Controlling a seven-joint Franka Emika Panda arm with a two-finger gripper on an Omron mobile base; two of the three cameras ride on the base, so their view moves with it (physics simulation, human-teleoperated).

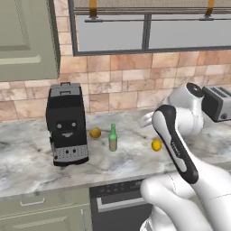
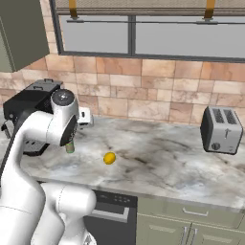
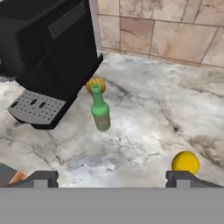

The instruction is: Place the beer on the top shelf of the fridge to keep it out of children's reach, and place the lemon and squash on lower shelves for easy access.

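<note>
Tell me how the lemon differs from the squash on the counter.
The lemon is bright yellow and smooth; the squash is duller orange-yellow with dark ribs. The lemon lies out in the open, apart from the beer; the squash sits close beside the coffee machine, behind the beer. Both are small, roundish and rest on the marble counter.

Home kitchen — marble counter (image 1: 27, 162), tile backsplash (image 2: 158, 95), coffee machine (image 1: 66, 124), toaster (image 2: 221, 129) — cabinets (image 1: 27, 38) overhead.

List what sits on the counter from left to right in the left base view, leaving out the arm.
coffee machine → squash → beer → lemon → toaster, at the right edge.
</note>
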